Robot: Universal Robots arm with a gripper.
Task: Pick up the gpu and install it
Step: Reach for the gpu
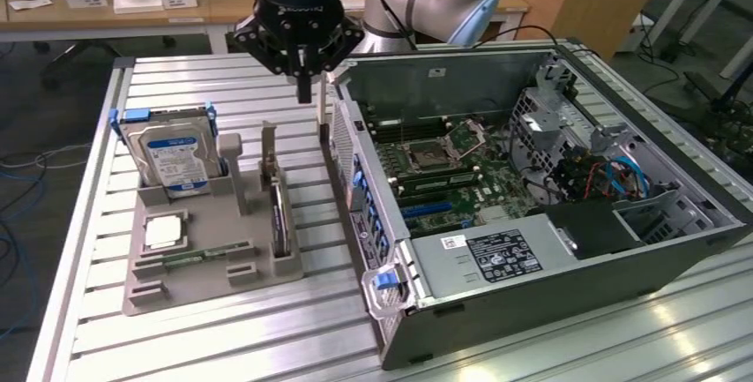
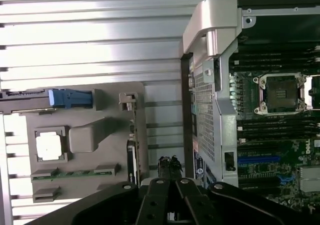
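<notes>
One black gripper (image 1: 303, 93), jaws clenched empty, hangs over the gap between the grey tray (image 1: 194, 287) holding the thin dark gpu card (image 1: 278, 219) and the open metal case (image 1: 535, 311).

Pincer (image 1: 305, 91) closed, pointing down.

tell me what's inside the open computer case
Inside the case: a green board with a square socket, blue cables and a labelled grey box. Whatever lies under that box is covered.
</notes>
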